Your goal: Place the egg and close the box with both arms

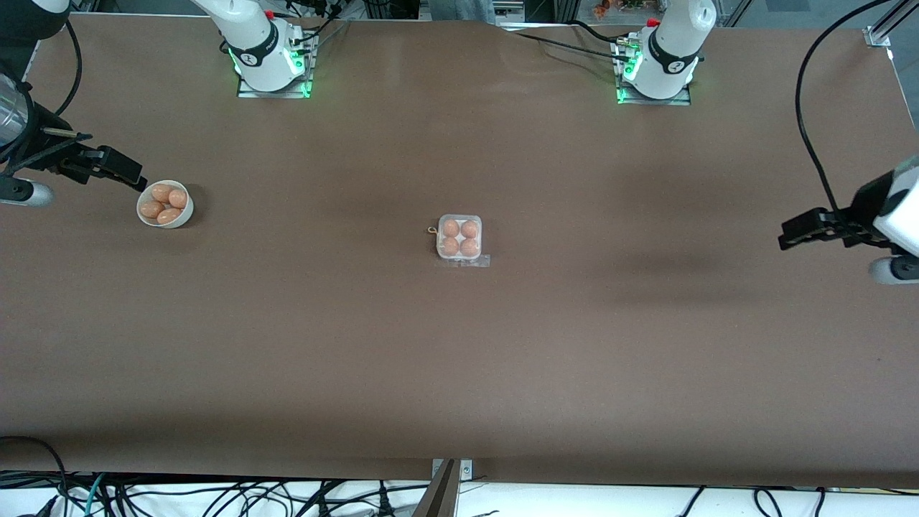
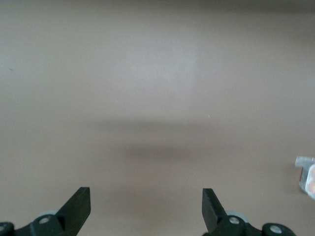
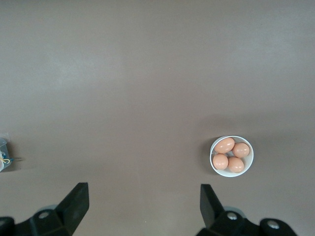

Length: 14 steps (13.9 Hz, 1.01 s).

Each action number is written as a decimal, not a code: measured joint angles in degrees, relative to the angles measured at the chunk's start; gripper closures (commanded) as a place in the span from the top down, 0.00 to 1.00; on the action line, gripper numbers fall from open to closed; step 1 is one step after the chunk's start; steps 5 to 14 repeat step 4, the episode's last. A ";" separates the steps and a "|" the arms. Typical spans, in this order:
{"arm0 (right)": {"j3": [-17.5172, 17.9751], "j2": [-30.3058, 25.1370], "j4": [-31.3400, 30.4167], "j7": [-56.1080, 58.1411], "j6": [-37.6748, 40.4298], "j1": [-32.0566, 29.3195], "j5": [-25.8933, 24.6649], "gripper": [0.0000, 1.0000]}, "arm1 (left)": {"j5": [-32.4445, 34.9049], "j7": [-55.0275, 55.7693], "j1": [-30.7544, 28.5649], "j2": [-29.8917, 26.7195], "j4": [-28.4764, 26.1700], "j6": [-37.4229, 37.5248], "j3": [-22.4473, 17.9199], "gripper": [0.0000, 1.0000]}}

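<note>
Both tools, left [image 1: 784,238] and right [image 1: 136,179], hang released at table [image 1: 459,359] ends, box [image 1: 459,239] mid-table.

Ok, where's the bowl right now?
In the front view, the bowl sits at the right arm's end of the table, four eggs inside, just beside the right gripper and well apart from the box.

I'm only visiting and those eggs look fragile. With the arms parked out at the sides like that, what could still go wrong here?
Two risks, as guesses:
1. The box holds four eggs and looks shut, but whether its clear lid is latched cannot be seen; it might spring open.
2. The right pincer hangs open close beside the bowl of spare eggs; a careless move could knock it.
The left pincer waits open over bare table.
</note>
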<state>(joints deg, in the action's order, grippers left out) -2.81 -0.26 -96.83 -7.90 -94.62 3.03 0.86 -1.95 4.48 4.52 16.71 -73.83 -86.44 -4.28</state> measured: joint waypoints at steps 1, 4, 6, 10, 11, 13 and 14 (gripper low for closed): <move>0.00 0.00 0.00 0.00 0.00 0.00 0.00 1.00 | 0.00 0.00 0.02 -0.85 -2.41 -1.12 0.54 1.00; 0.00 0.00 0.00 0.00 0.01 0.00 0.00 1.00 | 0.00 0.00 0.01 -2.86 -6.85 -4.96 1.04 1.00; 0.00 0.00 0.00 0.00 0.01 0.00 0.00 1.00 | 0.00 0.00 0.01 -2.86 -6.85 -4.96 1.04 1.00; 0.00 0.00 0.00 0.00 0.01 0.00 0.00 1.00 | 0.00 0.00 0.01 -2.86 -6.85 -4.96 1.04 1.00; 0.00 0.00 0.00 0.00 0.01 0.00 0.00 1.00 | 0.00 0.00 0.01 -2.86 -6.85 -4.96 1.04 1.00; 0.00 0.00 0.00 0.00 0.01 0.00 0.00 1.00 | 0.00 0.00 0.01 -2.86 -6.85 -4.96 1.04 1.00; 0.00 0.00 0.00 0.00 0.01 0.00 0.00 1.00 | 0.00 0.00 0.01 -2.86 -6.85 -4.96 1.04 1.00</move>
